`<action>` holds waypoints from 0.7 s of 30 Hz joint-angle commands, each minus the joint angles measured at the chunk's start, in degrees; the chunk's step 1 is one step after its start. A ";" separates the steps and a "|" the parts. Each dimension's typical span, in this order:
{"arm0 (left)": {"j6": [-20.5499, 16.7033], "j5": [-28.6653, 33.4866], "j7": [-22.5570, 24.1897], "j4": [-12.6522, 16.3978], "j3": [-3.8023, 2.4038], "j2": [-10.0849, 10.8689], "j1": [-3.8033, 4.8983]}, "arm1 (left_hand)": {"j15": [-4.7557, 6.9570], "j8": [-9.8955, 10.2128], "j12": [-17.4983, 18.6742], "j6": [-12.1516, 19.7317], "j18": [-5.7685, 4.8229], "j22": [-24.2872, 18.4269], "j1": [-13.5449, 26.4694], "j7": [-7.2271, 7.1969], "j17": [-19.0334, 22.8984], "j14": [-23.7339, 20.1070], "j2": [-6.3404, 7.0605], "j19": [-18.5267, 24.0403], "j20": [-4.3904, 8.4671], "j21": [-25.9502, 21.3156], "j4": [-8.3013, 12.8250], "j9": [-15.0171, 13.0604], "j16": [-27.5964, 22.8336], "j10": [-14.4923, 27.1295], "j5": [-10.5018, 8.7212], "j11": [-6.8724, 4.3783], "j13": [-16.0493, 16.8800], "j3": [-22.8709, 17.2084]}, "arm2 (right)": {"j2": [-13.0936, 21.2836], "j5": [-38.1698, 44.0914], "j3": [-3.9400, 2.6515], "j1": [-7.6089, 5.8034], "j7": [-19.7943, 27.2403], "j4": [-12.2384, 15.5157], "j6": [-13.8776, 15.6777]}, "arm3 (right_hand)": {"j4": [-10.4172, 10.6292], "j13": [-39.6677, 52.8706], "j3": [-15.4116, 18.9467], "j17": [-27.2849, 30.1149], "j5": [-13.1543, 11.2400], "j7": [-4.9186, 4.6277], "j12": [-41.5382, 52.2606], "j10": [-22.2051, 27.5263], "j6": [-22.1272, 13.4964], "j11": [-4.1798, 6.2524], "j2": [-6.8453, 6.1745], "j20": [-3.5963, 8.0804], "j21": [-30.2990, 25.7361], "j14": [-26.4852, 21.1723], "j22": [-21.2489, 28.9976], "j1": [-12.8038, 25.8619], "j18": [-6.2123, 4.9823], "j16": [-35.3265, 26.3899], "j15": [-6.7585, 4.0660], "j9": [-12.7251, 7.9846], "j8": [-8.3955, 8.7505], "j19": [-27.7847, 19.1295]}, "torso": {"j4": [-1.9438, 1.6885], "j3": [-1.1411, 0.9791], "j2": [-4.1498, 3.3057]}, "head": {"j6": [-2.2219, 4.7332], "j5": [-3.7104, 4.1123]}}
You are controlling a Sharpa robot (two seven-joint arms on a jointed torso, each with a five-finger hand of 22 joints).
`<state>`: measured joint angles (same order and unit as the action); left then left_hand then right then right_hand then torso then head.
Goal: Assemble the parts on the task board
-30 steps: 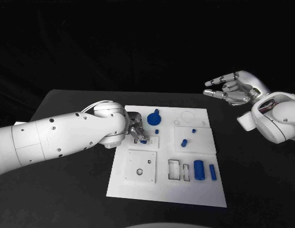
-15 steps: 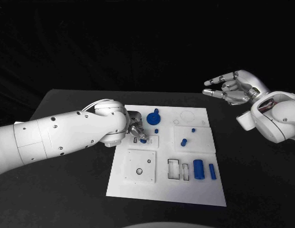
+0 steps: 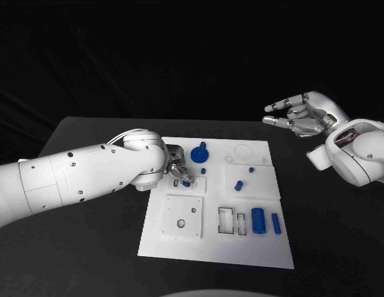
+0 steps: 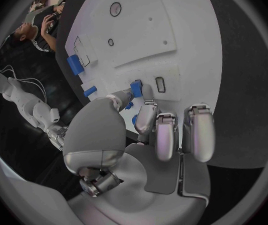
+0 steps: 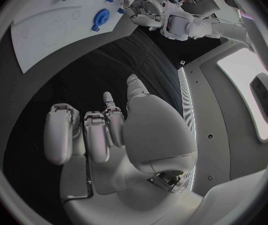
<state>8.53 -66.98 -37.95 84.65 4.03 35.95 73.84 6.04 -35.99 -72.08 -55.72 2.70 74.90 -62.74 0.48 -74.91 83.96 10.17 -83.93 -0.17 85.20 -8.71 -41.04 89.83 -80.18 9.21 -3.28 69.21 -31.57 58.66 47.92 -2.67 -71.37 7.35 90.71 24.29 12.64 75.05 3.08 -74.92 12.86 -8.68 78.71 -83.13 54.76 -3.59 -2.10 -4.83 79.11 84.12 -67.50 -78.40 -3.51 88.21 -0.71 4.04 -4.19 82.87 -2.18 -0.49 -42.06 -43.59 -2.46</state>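
The white task board [image 3: 211,244] lies in the middle of the black table. My left hand [image 3: 175,168] reaches over the board's left part and pinches a small blue part [image 3: 185,181] between thumb and finger, right above a small oblong plate [image 3: 197,184]. In the left wrist view the same blue part [image 4: 136,88] sits at the fingertips [image 4: 148,116], next to a narrow slot [image 4: 161,84]. My right hand [image 3: 300,115] hangs raised to the right of the board, fingers apart and holding nothing; in its own wrist view the right hand [image 5: 108,130] is likewise bare.
On the board lie a round blue piece [image 3: 200,152], two small blue studs [image 3: 204,171] [image 3: 251,169], a blue peg [image 3: 239,185], a thick blue cylinder [image 3: 258,221] and a slimmer one [image 3: 276,223]. Two empty slots [image 3: 226,221] and a square plate with a hole [image 3: 182,218] lie nearer me.
My left hand stays almost still with the small blue part at the oblong plate. My right hand has stayed still.
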 commanded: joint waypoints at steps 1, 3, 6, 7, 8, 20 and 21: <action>2.57 0.37 -0.39 -0.04 0.25 -0.20 -0.30 | 0.52 -0.01 -0.35 -0.35 -1.10 7.70 0.72 -0.02 -15.09 6.04 0.13 -3.74 0.43 0.34 -0.16 0.03 0.17 -0.40 0.09 -0.11 0.11 0.80 | 0.03 0.40 0.00 0.04 0.49 0.13 -0.76 | -0.05 6.77 0.26 -11.92 0.14 -0.01 -0.34 0.36 0.52 -0.10 0.11 -0.05 -0.31 5.08 0.04 0.28 -0.81 -0.25 -0.09 0.01 -0.17 -0.50 | 0.00 0.00 0.00 | 0.00 0.03; 2.60 0.37 -0.38 -0.11 0.25 -0.23 -0.30 | 0.53 -0.03 -0.43 -0.44 -1.13 7.85 1.02 -0.05 -15.09 6.04 0.16 -3.79 0.44 0.43 -0.42 -0.02 0.17 -0.45 0.11 -0.12 0.20 1.20 | 0.06 0.40 0.00 0.04 0.48 0.16 -0.78 | -0.05 6.77 0.26 -11.92 0.14 -0.01 -0.34 0.36 0.52 -0.10 0.11 -0.05 -0.31 5.08 0.04 0.28 -0.81 -0.25 -0.09 0.01 -0.17 -0.50 | 0.00 0.00 -0.01 | -0.02 0.04; 2.53 0.37 -0.38 -0.21 0.25 -0.28 -0.29 | 0.54 -0.05 -0.46 -0.52 -1.16 7.97 1.29 -0.07 -15.09 6.04 0.12 -3.82 0.46 0.49 -0.66 -0.07 0.17 -0.48 0.14 -0.14 0.24 1.53 | 0.08 0.40 0.00 0.04 0.48 0.19 -0.79 | -0.05 6.77 0.26 -11.92 0.14 -0.01 -0.34 0.36 0.52 -0.10 0.11 -0.05 -0.31 5.08 0.04 0.28 -0.81 -0.25 -0.09 0.01 -0.17 -0.50 | -0.02 0.00 -0.04 | -0.03 0.03; 2.48 0.37 -0.38 -0.24 0.25 -0.30 -0.29 | 0.56 -0.06 -0.47 -0.56 -1.17 8.02 1.43 -0.08 -15.09 6.04 0.11 -3.84 0.46 0.52 -0.80 -0.10 0.17 -0.49 0.14 -0.15 0.26 1.72 | 0.08 0.40 0.00 0.04 0.49 0.19 -0.79 | -0.03 6.73 0.32 -11.87 0.14 -0.01 -0.41 0.40 0.50 -0.10 0.09 -0.05 -0.36 5.07 0.13 0.36 -0.83 -0.29 -0.09 0.01 -0.16 -0.53 | -0.03 0.00 -0.02 | -0.04 0.04; 2.40 0.37 -0.39 -0.28 0.25 -0.32 -0.29 | 0.56 -0.07 -0.48 -0.59 -1.17 8.06 1.57 -0.09 -15.09 6.04 0.10 -3.85 0.47 0.54 -0.94 -0.12 0.17 -0.50 0.14 -0.16 0.28 1.89 | 0.07 0.40 0.00 0.04 0.50 0.19 -0.79 | -0.03 6.72 0.34 -11.86 0.13 -0.01 -0.42 0.41 0.50 -0.11 0.08 -0.05 -0.37 5.07 0.15 0.38 -0.83 -0.29 -0.09 0.01 -0.16 -0.54 | -0.03 0.00 -0.02 | -0.04 0.06; 1.35 0.36 -0.40 -0.75 0.25 -0.45 -0.28 | 0.58 -0.47 -1.05 -1.28 -1.31 8.75 5.12 -0.14 -15.09 6.04 -0.14 -4.05 0.50 0.91 -5.24 -0.78 0.17 -0.94 0.09 -0.20 0.92 8.13 | 0.08 0.37 0.00 0.04 0.54 0.15 -0.80 | 0.14 6.51 0.71 -11.51 0.18 -0.03 -0.69 0.60 0.43 -0.12 0.13 -0.05 -0.66 4.98 0.66 0.88 -0.92 -0.53 -0.08 0.00 -0.12 -0.72 | -0.02 0.01 0.01 | 0.00 0.07; 1.27 0.36 -0.40 -0.78 0.25 -0.45 -0.28 | 0.59 -0.52 -1.09 -1.32 -1.32 8.80 5.35 -0.15 -15.09 6.04 -0.19 -4.06 0.50 0.93 -5.71 -0.86 0.17 -0.96 0.09 -0.21 0.96 9.14 | 0.08 0.36 0.00 0.04 0.55 0.14 -0.80 | 0.18 6.49 0.77 -11.47 0.20 -0.03 -0.71 0.61 0.42 -0.12 0.14 -0.05 -0.68 4.97 0.68 0.97 -0.93 -0.56 -0.08 0.00 -0.12 -0.73 | 0.01 0.04 0.02 | 0.01 0.05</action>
<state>8.87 -66.94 -38.05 83.96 4.14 35.58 73.73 6.24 -36.35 -72.94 -56.83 1.80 74.95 -57.74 0.18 -74.91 84.16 9.96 -83.93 -0.18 85.87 -14.26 -41.89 89.83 -80.78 9.24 -3.48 70.13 -22.67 58.75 47.92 -2.66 -71.36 7.38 90.79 24.19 12.80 75.03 3.55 -74.91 12.86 -8.68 78.14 -82.92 54.76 -3.80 -1.96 -4.83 78.76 84.12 -66.89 -77.92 -3.50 87.98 -0.71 4.04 -4.19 82.45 -2.21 -0.49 -42.07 -43.60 -2.36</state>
